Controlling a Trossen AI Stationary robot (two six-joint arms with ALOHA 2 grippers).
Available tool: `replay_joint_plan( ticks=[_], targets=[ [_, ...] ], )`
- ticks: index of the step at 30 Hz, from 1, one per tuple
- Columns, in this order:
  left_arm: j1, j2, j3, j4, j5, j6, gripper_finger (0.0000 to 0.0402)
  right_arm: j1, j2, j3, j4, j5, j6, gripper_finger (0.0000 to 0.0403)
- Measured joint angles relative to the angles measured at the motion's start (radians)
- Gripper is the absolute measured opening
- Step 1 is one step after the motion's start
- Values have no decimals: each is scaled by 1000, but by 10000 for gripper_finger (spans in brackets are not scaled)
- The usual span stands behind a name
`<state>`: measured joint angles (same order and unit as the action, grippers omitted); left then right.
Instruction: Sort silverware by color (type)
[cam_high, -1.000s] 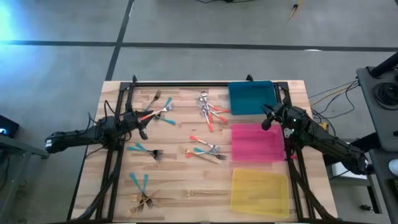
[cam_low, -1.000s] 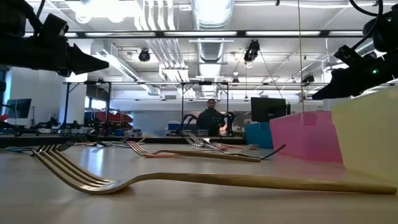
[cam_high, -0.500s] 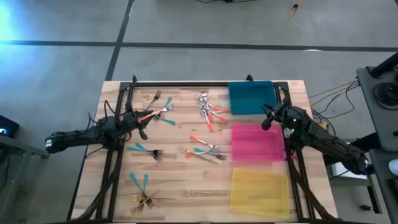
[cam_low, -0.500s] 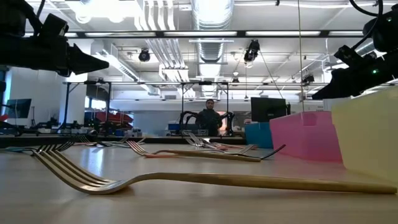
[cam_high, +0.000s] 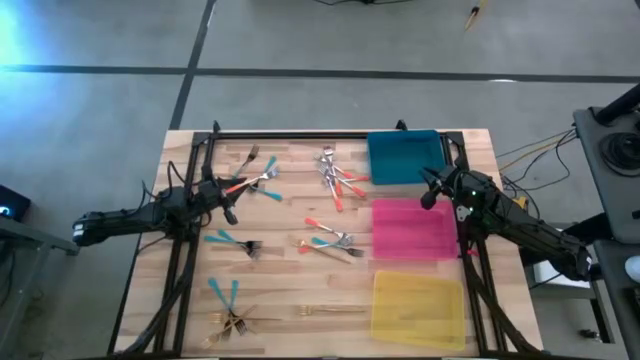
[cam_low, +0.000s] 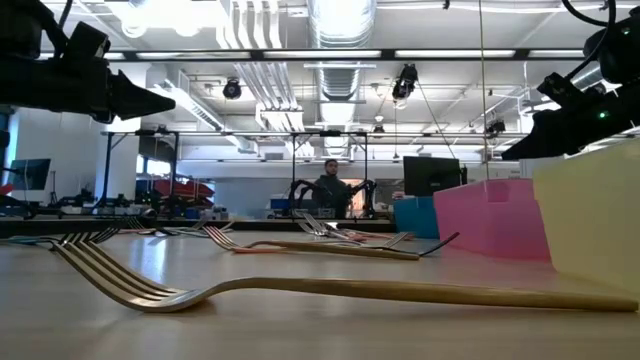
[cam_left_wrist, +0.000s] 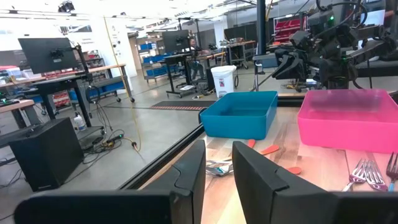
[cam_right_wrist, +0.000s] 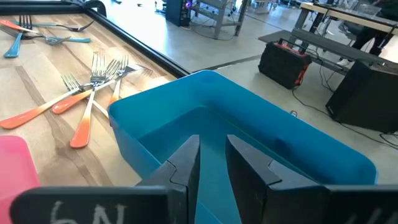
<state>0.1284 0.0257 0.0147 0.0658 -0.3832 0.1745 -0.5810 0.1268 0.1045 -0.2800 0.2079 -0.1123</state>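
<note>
Over the tabletop, both grippers, left (cam_high: 229, 197) and right (cam_high: 428, 190), are hovering slightly parted, empty; sorting forks (cam_high: 333, 178) awaits a first descent.

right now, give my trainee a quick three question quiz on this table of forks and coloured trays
1. True or false: the blue rectangular plastic tray already holds forks.
2. Which tray lies nearest the lone all-gold metal fork? A) blue B) pink rectangular plastic tray C) yellow rectangular plastic tray
3. Fill in: the right gripper hangs over the edge of the ___ tray, while the left gripper hangs near the orange-handled forks on the wooden table.

Key: 1 false, it is empty, as the right wrist view shows; 2 C; 3 blue. Neither gripper holds anything, each with a narrow gap between its fingers.
</note>
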Motion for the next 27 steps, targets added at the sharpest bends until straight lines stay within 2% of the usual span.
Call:
replay_joint_plan(
  ticks=[18,22,27],
  targets=[
    [0,0,0,0,0,0,64,-1,0,0,3,4,-11,68],
    [0,0,0,0,0,0,64,-4,0,0,39,85,-143,68],
    [0,0,0,0,0,0,64,-4,0,0,44,95,-285,68]
  ],
)
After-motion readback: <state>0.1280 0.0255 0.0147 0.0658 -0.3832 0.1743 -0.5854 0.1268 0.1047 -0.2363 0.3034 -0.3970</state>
